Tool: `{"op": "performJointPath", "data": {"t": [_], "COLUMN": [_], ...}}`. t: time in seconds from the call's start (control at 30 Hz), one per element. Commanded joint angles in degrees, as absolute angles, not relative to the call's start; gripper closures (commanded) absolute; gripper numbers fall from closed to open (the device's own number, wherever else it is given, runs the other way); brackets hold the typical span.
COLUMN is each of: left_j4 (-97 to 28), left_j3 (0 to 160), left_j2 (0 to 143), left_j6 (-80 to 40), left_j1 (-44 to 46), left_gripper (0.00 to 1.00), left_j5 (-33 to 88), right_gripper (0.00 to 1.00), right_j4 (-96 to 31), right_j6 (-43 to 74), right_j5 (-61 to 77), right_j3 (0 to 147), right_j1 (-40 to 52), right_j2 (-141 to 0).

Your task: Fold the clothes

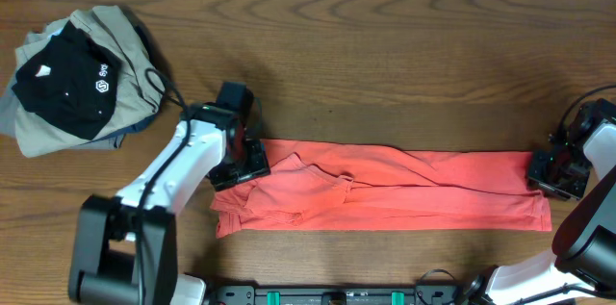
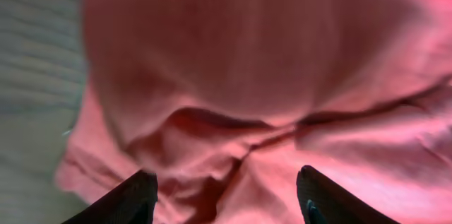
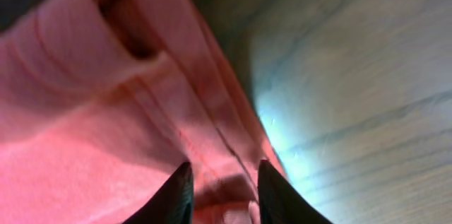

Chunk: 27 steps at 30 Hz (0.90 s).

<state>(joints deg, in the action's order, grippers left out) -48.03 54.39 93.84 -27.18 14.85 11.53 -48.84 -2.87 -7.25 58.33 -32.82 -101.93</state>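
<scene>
A coral-red garment (image 1: 385, 190) lies folded into a long strip across the front of the wooden table. My left gripper (image 1: 241, 165) is over its rumpled left end. In the left wrist view the fingers (image 2: 226, 196) are spread wide, open, with wrinkled red cloth (image 2: 247, 61) just below them. My right gripper (image 1: 551, 172) is at the strip's right end. In the right wrist view its fingers (image 3: 222, 192) are close together with a bunched fold of the red hem (image 3: 85, 111) between them, at the cloth's edge.
A pile of other clothes (image 1: 77, 79), a black shirt on top of khaki pieces, sits at the back left corner. Bare wood tabletop (image 1: 404, 55) runs behind the red strip. A band of bare wood is just below the garment.
</scene>
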Motion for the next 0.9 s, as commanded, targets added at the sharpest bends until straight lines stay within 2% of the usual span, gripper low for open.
{"op": "performJointPath", "data": {"t": [0.0,0.17,0.33,0.87], "left_j4": [-46.9,-43.0,-38.3,-10.0], "left_j3": [53.3,51.8,51.7,51.7], "left_j2": [96.2,99.9,102.8,103.1], "left_j6": [-27.7,-27.7,-27.4,-28.7], "left_j1": [15.0,15.0,15.0,14.7], "left_gripper": [0.35,0.35,0.35,0.35], "left_j5": [11.6,14.4,14.5,12.4], "right_gripper": [0.73,0.75,0.83,0.83], "right_j4": [-47.3,-41.7,-35.6,-13.3], "right_j6": [-1.7,-1.7,-1.7,1.4], "right_j5": [-7.0,-7.0,-6.3,4.8], "right_j3": [56.8,52.7,49.3,49.1], "right_j1": [-33.0,-33.0,-33.0,-32.9], "right_j2": [-102.0,-102.0,-102.0,-102.0]}}
